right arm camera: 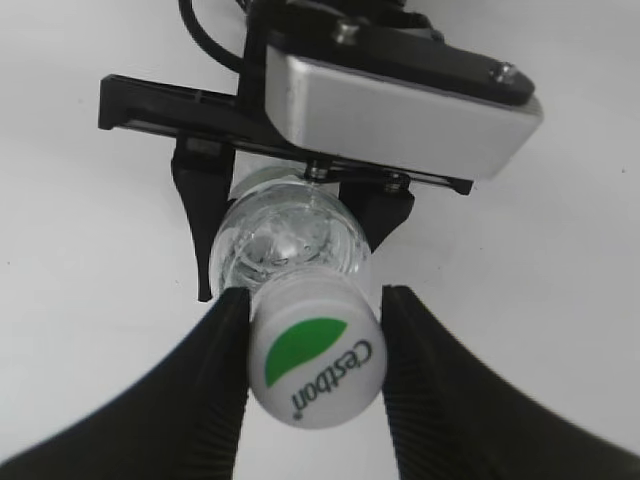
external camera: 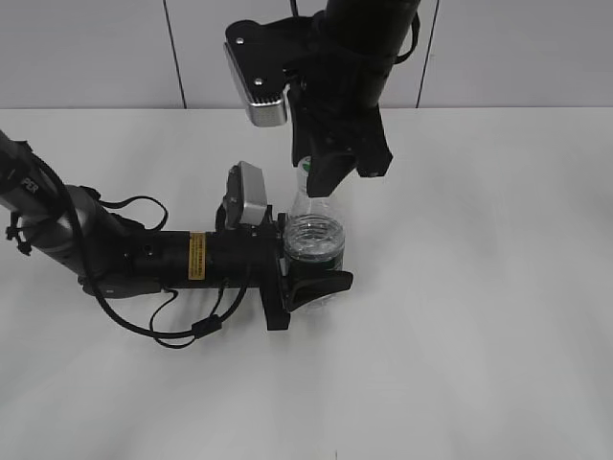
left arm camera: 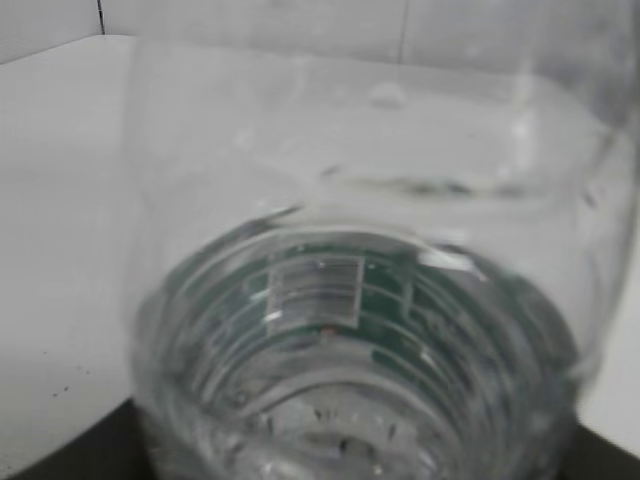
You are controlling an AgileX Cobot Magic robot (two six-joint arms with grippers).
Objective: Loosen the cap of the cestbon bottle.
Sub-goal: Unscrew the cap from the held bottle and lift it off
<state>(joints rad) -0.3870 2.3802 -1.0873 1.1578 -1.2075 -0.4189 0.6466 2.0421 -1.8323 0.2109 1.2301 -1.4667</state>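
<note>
Cestbon bottle [external camera: 313,240], upright on table [external camera: 479,287]: left gripper [external camera: 311,278] clamps its body to steady it; right gripper [right arm camera: 315,345] pinches the cap [right arm camera: 315,365], seemingly ready for twisting

White tabletop [external camera: 498,287] before pale panelled wall [external camera: 86,48].

A plain white table [external camera: 479,287] — 1 cestbon bottle [external camera: 313,244] stands upright on it.

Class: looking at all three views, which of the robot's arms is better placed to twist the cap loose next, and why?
Right. Its jaws flank the cap from above, while the left gripper grips the cestbon bottle body, steadying it.
</note>
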